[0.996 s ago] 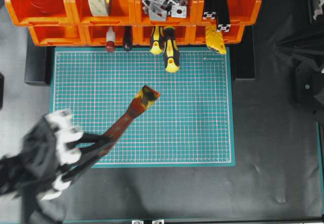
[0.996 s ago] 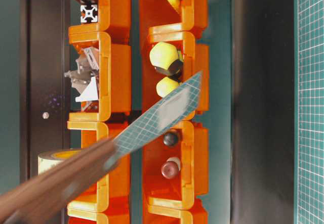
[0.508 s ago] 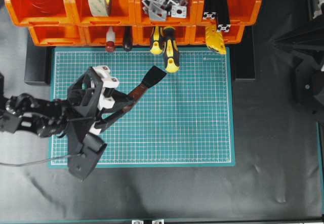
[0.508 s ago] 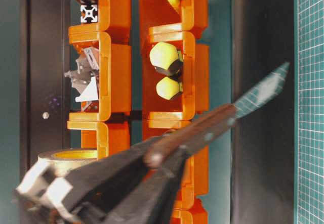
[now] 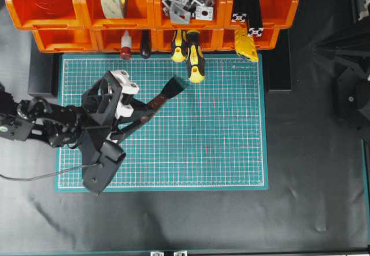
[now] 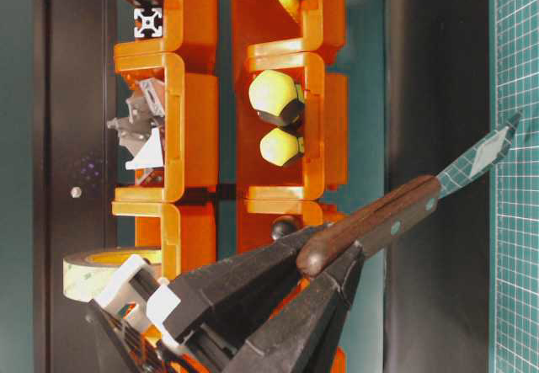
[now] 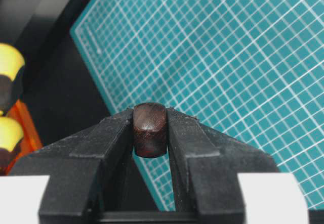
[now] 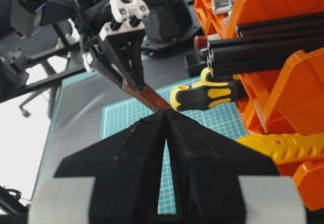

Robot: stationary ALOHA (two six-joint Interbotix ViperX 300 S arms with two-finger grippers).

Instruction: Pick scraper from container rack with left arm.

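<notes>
Scraper [image 5: 155, 101] out of rack [image 5: 151, 13], held over mat [image 5: 231, 140], blade ahead of left gripper [image 5: 134, 112] pointing toward screwdrivers [image 5: 191, 54]. Left gripper clamps wooden handle [image 7: 150, 129] near its end, jaws narrow on both sides. Blade seems above mat, not touching; height hard to judge. Pick looks nearly done. For good finish: keep squeeze firm, because long blade gives leverage and can pivot; keep tip away from screwdrivers. Right gripper [image 8: 166, 133] far to side, fingers closed together, holds nothing.
</notes>
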